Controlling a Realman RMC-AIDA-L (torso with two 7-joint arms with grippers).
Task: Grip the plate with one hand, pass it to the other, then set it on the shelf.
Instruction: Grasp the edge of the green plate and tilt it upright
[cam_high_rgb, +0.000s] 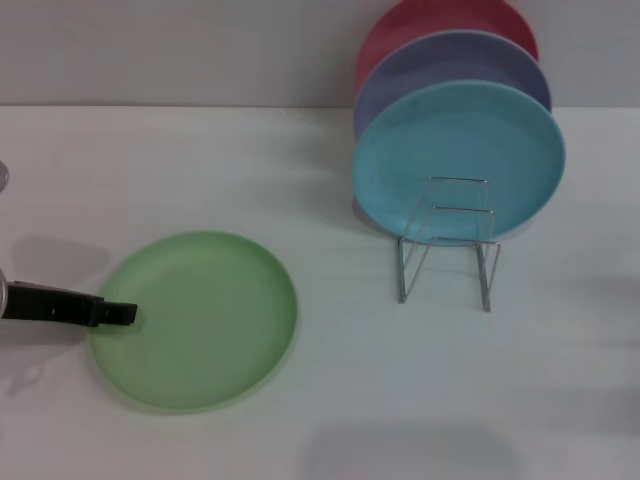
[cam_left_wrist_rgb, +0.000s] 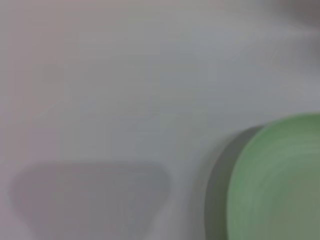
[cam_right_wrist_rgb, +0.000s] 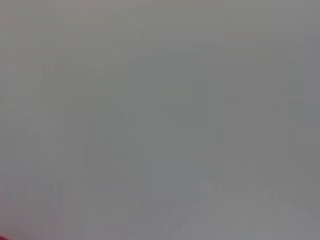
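Observation:
The light green plate (cam_high_rgb: 200, 318) lies flat on the white table, left of centre. My left gripper (cam_high_rgb: 118, 313), slim and black, reaches in from the left edge, and its tip sits over the plate's left rim. The left wrist view shows part of the green plate (cam_left_wrist_rgb: 280, 185) with a dark shadow beside it. The silver wire rack (cam_high_rgb: 445, 245) stands to the right of the plate, with bare loops at its front. My right arm is out of view, and its wrist view shows only plain grey surface.
A light blue plate (cam_high_rgb: 470, 150), a lavender plate (cam_high_rgb: 440, 60) and a red plate (cam_high_rgb: 420, 25) stand upright in the back of the rack. The white table (cam_high_rgb: 380, 400) runs to a grey wall at the back.

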